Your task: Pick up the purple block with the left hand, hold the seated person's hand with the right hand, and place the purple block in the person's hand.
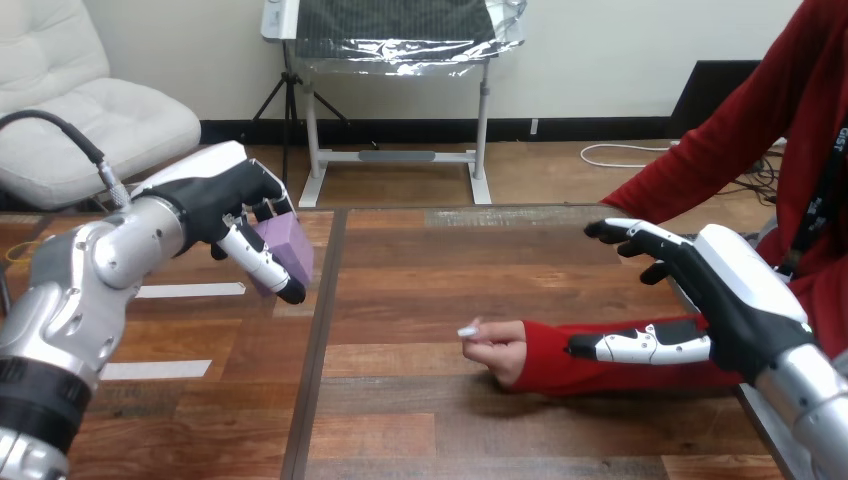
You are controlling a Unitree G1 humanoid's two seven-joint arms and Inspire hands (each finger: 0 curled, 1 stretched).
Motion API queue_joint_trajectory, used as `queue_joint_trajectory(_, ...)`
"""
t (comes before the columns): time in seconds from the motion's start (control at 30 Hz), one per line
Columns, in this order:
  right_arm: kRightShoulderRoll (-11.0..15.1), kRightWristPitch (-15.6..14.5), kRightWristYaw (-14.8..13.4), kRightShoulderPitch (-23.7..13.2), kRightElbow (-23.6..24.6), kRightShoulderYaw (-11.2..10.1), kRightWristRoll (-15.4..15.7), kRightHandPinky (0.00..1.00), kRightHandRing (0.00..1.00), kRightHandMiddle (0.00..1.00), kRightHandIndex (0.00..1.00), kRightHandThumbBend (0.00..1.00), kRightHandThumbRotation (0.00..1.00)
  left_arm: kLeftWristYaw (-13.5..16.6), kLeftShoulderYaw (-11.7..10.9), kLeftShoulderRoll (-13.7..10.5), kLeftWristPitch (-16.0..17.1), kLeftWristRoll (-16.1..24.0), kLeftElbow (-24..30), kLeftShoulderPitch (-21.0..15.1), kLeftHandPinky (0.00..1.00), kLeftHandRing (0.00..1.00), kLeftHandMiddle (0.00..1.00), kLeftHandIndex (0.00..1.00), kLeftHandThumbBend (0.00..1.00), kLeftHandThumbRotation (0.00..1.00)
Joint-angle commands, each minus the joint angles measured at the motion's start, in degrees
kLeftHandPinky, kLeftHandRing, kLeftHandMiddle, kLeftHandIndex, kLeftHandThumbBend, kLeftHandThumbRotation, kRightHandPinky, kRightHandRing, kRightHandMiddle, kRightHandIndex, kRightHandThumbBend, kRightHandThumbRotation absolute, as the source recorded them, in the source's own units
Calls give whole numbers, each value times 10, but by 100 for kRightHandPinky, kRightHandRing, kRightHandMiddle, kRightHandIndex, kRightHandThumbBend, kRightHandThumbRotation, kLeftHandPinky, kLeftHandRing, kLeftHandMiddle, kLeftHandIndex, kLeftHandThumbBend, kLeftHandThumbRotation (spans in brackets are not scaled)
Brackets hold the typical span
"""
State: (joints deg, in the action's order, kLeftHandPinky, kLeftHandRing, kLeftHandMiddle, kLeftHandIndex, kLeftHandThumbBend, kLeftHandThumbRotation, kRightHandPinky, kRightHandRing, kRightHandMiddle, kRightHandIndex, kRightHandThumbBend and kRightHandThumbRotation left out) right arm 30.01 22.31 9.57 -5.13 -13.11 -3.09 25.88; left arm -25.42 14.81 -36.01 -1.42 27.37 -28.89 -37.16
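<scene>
L hand clamped on purple block; R hand spread open.
Block held up over table's left side. R hand at right edge, over person's forearm, fingers straight. Person's hand mid-table, loosely curled.

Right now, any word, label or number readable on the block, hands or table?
No text readable.
On the block: plain purple, no print.
On the left hand and right hand: no legible marks.
On the tape strips on the table: blank.
</scene>
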Motion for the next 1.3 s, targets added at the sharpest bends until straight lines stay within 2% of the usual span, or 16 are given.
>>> queue_joint_trajectory(0.0,21,-2,5,-80,-29,31,23,71,84,86,86,100,50,-2,-27,-23,-5,-6,75,-10,21,26,34,41,79,0)
queue_joint_trajectory(0.33,27,-2,-2,-116,-95,71,57,75,86,88,87,100,46,-12,-39,-24,-7,-14,111,4,18,24,32,40,81,0)
queue_joint_trajectory(0.77,33,30,-31,-177,-201,132,110,82,88,89,87,100,44,-16,-49,-20,-12,-23,131,11,15,22,29,39,83,0)
queue_joint_trajectory(1.13,31,65,-48,-225,-289,171,132,82,86,87,85,100,42,-18,-50,-22,-12,-31,138,13,16,23,30,39,83,0)
queue_joint_trajectory(1.27,29,70,-43,-241,-315,185,136,79,85,86,84,100,40,-18,-51,-22,-10,-32,138,14,16,23,31,39,83,0)
